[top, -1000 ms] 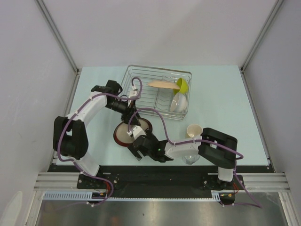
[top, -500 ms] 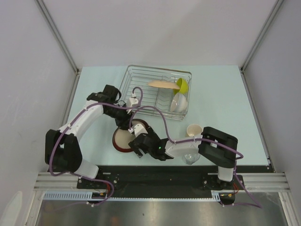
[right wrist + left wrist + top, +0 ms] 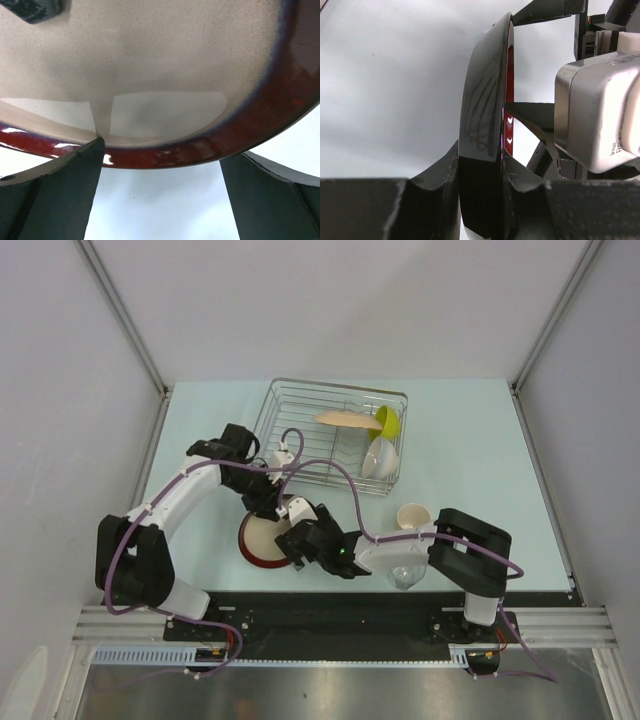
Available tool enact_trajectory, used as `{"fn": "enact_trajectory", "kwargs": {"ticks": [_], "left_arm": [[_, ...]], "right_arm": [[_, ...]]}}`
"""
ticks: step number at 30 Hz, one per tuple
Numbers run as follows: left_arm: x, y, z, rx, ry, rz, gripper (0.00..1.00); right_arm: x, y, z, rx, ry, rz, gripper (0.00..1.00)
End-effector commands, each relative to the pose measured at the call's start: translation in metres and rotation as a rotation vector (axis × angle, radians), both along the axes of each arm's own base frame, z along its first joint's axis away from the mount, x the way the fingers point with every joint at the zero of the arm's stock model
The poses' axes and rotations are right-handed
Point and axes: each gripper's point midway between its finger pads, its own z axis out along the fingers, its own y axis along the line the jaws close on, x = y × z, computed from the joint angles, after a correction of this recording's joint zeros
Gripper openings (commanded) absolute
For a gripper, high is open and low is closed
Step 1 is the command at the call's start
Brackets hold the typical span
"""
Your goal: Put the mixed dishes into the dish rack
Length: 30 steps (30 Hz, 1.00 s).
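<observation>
1. Currently: left gripper [image 3: 480, 180], jaws clamped on rim of dark-red-rimmed plate [image 3: 260, 542], on table [image 3: 470, 440] just beside dish rack [image 3: 300, 398]; right gripper [image 3: 160, 156], jaws wide apart, at plate's edge.
2. Verify firm pinch ahead of lifting; keep right gripper clear.

Red-rimmed tan plate [image 3: 260, 537] beside wire rack [image 3: 300, 420], green bowl [image 3: 389, 421], white bowl [image 3: 381, 457] inside

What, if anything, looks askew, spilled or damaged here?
Nothing spilled or broken. Only oddity: both arms crowd the dark-red-rimmed plate, left gripper closed around its rim, right gripper open at its edge. The small clear glass sits partly hidden under the right arm.
</observation>
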Motion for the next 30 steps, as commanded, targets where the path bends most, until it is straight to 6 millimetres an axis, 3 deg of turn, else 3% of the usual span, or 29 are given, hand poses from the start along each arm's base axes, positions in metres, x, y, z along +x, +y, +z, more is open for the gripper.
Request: {"fn": "enact_trajectory", "kwargs": {"ticks": [1,4,5,7,8,9,11,12,13,14,16,17,19,20,23,25,30], "left_arm": [[-0.042,0.008,-0.017,0.081,0.166,-0.061,0.0],[-0.031,0.01,0.0,0.078,0.133,-0.048,0.0],[-0.021,0.01,0.01,0.068,0.098,-0.038,0.0],[-0.017,0.01,0.025,0.068,0.064,-0.035,0.0],[-0.009,0.008,0.037,0.057,0.027,-0.033,0.0],[-0.007,0.007,0.045,0.053,0.007,-0.03,0.0],[0.001,0.005,0.069,0.04,-0.042,-0.023,0.0],[0.004,0.003,0.078,0.032,-0.062,-0.023,0.0],[0.006,0.003,0.089,0.025,-0.084,-0.018,0.0],[0.017,-0.001,0.112,0.003,-0.158,-0.012,0.0],[0.028,-0.007,0.139,-0.012,-0.258,-0.012,0.0],[0.037,-0.012,0.162,-0.028,-0.343,-0.014,0.0],[0.046,-0.024,0.186,-0.011,-0.475,-0.04,0.0],[0.051,-0.03,0.205,-0.02,-0.547,-0.052,0.0],[0.062,-0.051,0.232,0.009,-0.679,-0.11,0.0],[0.067,-0.064,0.24,0.019,-0.719,-0.135,0.0],[0.103,-0.096,0.255,0.021,-0.878,-0.168,0.0]], "right_arm": [[0.026,0.01,0.062,0.168,-0.12,-0.095,1.0],[0.026,0.002,0.092,0.193,-0.151,-0.097,1.0],[0.025,-0.002,0.116,0.235,-0.171,-0.102,1.0],[0.024,-0.012,0.138,0.25,-0.197,-0.108,1.0],[0.023,-0.017,0.155,0.282,-0.209,-0.112,1.0],[0.02,-0.028,0.188,0.345,-0.238,-0.123,1.0],[0.017,-0.046,0.223,0.405,-0.266,-0.147,1.0],[0.016,-0.066,0.258,0.482,-0.304,-0.184,1.0],[0.016,-0.081,0.266,0.472,-0.316,-0.205,1.0],[0.021,-0.097,0.282,0.499,-0.34,-0.257,1.0],[0.019,-0.131,0.314,0.592,-0.359,-0.315,1.0],[0.02,-0.145,0.326,0.632,-0.366,-0.339,1.0],[0.024,-0.177,0.346,0.714,-0.382,-0.405,1.0],[0.025,-0.185,0.349,0.727,-0.387,-0.42,1.0],[0.029,-0.207,0.354,0.733,-0.406,-0.468,1.0],[0.033,-0.218,0.351,0.713,-0.414,-0.496,1.0],[0.039,-0.244,0.348,0.735,-0.401,-0.563,1.0]]}}
